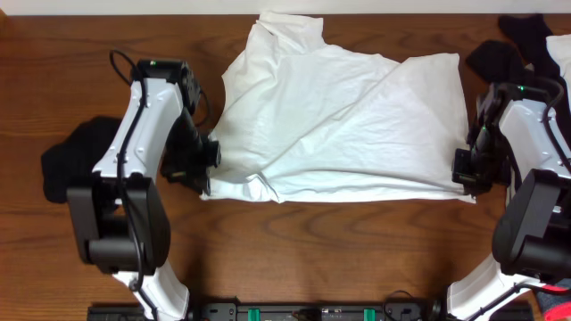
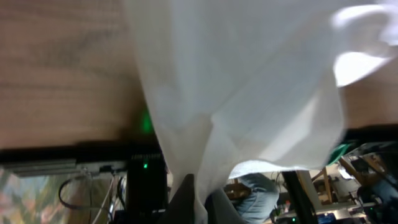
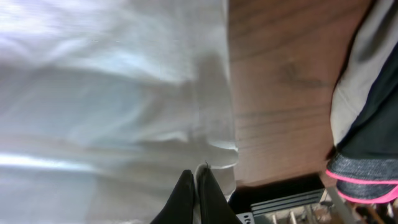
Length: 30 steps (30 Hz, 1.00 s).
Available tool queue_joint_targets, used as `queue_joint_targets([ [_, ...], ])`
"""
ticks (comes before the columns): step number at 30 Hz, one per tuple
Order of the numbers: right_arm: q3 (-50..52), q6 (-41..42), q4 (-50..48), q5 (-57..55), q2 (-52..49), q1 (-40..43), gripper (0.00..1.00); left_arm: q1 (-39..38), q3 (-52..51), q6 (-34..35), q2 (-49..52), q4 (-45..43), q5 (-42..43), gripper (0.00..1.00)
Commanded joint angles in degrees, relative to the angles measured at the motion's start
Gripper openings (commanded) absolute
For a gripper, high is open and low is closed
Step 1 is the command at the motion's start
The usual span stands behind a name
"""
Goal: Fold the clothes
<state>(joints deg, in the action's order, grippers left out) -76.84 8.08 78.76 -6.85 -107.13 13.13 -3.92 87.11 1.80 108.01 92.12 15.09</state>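
Lying spread on the wooden table [image 1: 312, 259], the white T-shirt [image 1: 339, 125] is being gripped at both ends: the left gripper [image 1: 207, 171] is clenching its left edge, the right gripper [image 1: 467, 174] is clenching its near right corner.

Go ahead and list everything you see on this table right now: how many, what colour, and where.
table: one, brown wood, under everything
white T-shirt: one, white, lying crumpled across the middle
black garment: one, black, bunched at the left edge
dark clothes pile: count unclear, black with a pale piece, far right corner
pink-trimmed garment: one, grey and black with pink trim, right of the T-shirt
left gripper: one, black, shut on the T-shirt's near left corner
right gripper: one, black, shut on its near right corner
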Motion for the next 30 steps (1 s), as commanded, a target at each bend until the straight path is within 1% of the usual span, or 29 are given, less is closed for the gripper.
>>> queue_joint_targets([
  [1, 1.64, 2.67, -0.31, -2.05, 0.5, 1.9, 0.01, -0.04, -4.39, 1.49, -3.06, -0.96, -1.11, 0.06],
  [7, 3.43, 3.63, -1.29, -2.19, 0.5, 3.48, 0.01, -1.64, -12.02, 1.46, -3.63, -3.91, 0.76, 0.06],
  [8, 3.45, 3.69, -1.27, -2.16, 0.5, 3.61, 0.01, -1.97, -12.72, 1.49, -3.63, -4.22, 0.76, 0.08],
  [9, 3.45, 3.69, -1.31, -2.16, 0.5, 3.72, 0.01, -2.19, -13.33, 1.49, -3.63, -4.39, 0.76, 0.16],
  [10, 3.45, 3.69, -1.42, -2.16, 0.5, 3.74, 0.01, -2.25, -13.46, 1.49, -3.63, -4.48, 0.76, 0.17],
  [11, 3.45, 3.69, -1.62, -2.16, 0.5, 3.74, 0.01, -2.27, -13.51, 1.49, -3.63, -4.61, 0.79, 0.26],
  [14, 3.45, 3.69, -1.9, -2.16, 0.5, 3.74, 0.01, -2.27, -13.49, 1.51, -3.65, -4.57, 0.81, 0.35],
  [16, 3.45, 3.69, -1.97, -2.16, 0.5, 3.74, 0.01, -2.27, -13.49, 1.49, -3.65, -4.55, 0.96, 0.39],
  [20, 3.45, 3.69, -2.16, -2.08, 0.5, 3.74, 0.01, -2.25, -13.46, 1.46, -3.65, -5.81, 0.72, 0.38],
  [22, 3.45, 3.67, -2.45, -1.9, 0.5, 3.74, 0.01, -2.25, -13.25, 1.46, -3.65, -8.85, 0.26, 0.37],
  [23, 3.45, 3.69, -2.54, -1.88, 0.5, 3.74, 0.01, -2.25, -13.11, 1.49, -3.65, -11.04, 0.26, 0.34],
  [24, 3.45, 3.69, -2.54, -1.86, 0.5, 3.74, 0.01, -2.21, -13.0, 1.53, -3.65, -13.38, 0.28, 0.27],
  [25, 3.45, 3.67, -2.51, -1.75, 0.5, 3.74, 0.01, -2.19, -12.98, 1.51, -3.65, -15.98, 0.26, 0.12],
  [26, 3.45, 3.67, -2.49, -1.7, 0.5, 3.74, 0.01, -2.14, -12.98, 1.57, -3.65, -18.32, 0.26, 0.06],
  [28, 3.45, 3.67, -2.49, -1.7, 0.5, 3.74, 0.01, -1.9, -12.98, 3.56, -3.65, -22.43, -0.81, 0.06],
  [30, 3.45, 3.67, -2.49, -1.7, 0.5, 3.74, 0.01, -1.53, -12.98, 6.82, -3.65, -25.2, -4.7, 0.06],
])
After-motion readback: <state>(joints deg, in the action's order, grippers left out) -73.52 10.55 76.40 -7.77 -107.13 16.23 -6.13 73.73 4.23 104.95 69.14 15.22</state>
